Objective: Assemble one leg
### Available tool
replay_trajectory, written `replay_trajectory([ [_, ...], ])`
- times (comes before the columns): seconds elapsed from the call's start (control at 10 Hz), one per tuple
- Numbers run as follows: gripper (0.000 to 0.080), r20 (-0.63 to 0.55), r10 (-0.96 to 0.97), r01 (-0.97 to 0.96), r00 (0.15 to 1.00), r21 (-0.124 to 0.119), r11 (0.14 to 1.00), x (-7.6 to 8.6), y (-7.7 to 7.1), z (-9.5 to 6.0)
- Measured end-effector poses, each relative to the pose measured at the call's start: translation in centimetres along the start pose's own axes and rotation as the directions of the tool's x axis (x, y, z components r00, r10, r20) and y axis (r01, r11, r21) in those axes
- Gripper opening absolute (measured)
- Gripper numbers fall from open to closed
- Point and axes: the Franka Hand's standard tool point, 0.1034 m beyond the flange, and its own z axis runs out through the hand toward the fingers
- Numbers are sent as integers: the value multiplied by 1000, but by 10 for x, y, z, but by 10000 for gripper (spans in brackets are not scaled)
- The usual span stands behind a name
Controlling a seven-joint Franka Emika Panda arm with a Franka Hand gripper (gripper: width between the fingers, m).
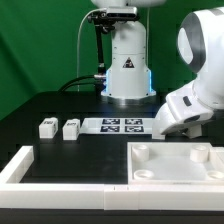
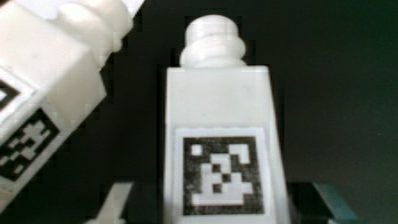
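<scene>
In the wrist view a white leg (image 2: 222, 120) with a black-and-white tag and a threaded peg at its end lies on the black table between my fingers (image 2: 125, 203). My gripper (image 2: 228, 208) is closed on it and holds it. A second leg (image 2: 63, 70) lies tilted right beside it. In the exterior view my gripper (image 1: 165, 126) is low over the table at the right and hides these legs. Two more legs (image 1: 47, 127) (image 1: 71, 128) lie at the left. The large white panel (image 1: 178, 160) with corner sockets lies in front of the gripper.
The marker board (image 1: 115, 125) lies flat between the two left legs and the gripper. A white L-shaped rail (image 1: 20, 168) runs along the front left. The robot base (image 1: 125, 70) stands at the back centre.
</scene>
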Motion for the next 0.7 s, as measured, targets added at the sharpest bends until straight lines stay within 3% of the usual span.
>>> replay_trajectory([
  [0.5,291,2,1,-1,1000,0,1000,-1,0,-1],
  [0.7,291,24,6,-6,1000,-8,1000,-16,2,-30],
])
